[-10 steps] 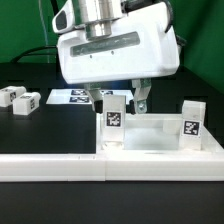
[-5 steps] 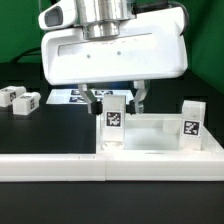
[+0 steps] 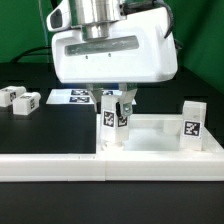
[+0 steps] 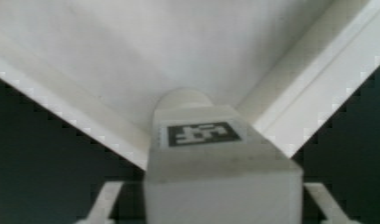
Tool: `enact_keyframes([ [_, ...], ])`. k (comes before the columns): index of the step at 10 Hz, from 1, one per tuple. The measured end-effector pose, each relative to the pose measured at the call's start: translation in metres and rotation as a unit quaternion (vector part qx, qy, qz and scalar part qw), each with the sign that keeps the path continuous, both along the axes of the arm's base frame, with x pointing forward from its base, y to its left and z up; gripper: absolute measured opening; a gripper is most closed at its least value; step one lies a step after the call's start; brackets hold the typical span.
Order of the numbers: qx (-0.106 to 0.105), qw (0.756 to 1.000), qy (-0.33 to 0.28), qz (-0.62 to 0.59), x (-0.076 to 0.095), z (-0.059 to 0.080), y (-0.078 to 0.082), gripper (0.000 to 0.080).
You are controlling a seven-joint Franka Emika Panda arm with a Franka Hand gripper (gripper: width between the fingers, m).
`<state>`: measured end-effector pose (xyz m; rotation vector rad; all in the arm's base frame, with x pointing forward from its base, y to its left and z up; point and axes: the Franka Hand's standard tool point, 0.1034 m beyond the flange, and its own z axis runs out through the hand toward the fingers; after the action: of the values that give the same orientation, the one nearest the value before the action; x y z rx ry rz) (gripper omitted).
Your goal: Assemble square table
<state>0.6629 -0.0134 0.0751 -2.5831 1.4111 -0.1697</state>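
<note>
The white square table top point(image 3: 152, 138) lies against the fence, rim up. A short white tagged leg point(image 3: 113, 122) stands in its socket at the corner on the exterior view's left, and a second leg point(image 3: 190, 121) stands at the corner on the right. My gripper point(image 3: 114, 106) hangs straight over the left leg, its fingers closed on the leg's sides. In the wrist view the leg point(image 4: 205, 150) fills the space between my fingers point(image 4: 109, 200), with the table top point(image 4: 151, 50) below. Two loose legs point(image 3: 18, 98) lie on the exterior view's far left.
The long white fence bar point(image 3: 110, 166) runs along the front of the table top. The marker board point(image 3: 70, 96) lies flat behind the gripper. A green backdrop stands at the rear.
My fingers have come in from either side onto the left leg. The leg has turned and shows two tagged faces.
</note>
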Motion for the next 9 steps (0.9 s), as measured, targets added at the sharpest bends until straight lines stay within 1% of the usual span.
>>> enact_keyframes([
  [1, 0.02, 0.997, 0.007, -0.069, 0.0004, -0.0003, -0.0026, 0.0295],
  [2, 0.044, 0.987, 0.022, -0.153, 0.0002, -0.0003, -0.0039, 0.0295],
  [3, 0.074, 0.967, 0.037, -0.24, -0.001, -0.0002, -0.0063, 0.0294],
  [4, 0.097, 0.951, 0.052, -0.289, -0.0034, -0.0001, -0.0081, 0.0294],
  [5, 0.13, 0.922, 0.061, -0.36, -0.0037, -0.0018, -0.0114, 0.0294],
  [6, 0.142, 0.91, 0.063, -0.385, -0.0034, -0.002, -0.0124, 0.0294],
  [7, 0.144, 0.905, 0.065, -0.394, -0.0033, -0.002, -0.0107, 0.0294],
  [8, 0.144, 0.907, 0.064, -0.391, -0.0034, -0.0021, -0.0105, 0.0294],
  [9, 0.142, 0.91, 0.063, -0.384, -0.0034, -0.0021, -0.0104, 0.0391],
])
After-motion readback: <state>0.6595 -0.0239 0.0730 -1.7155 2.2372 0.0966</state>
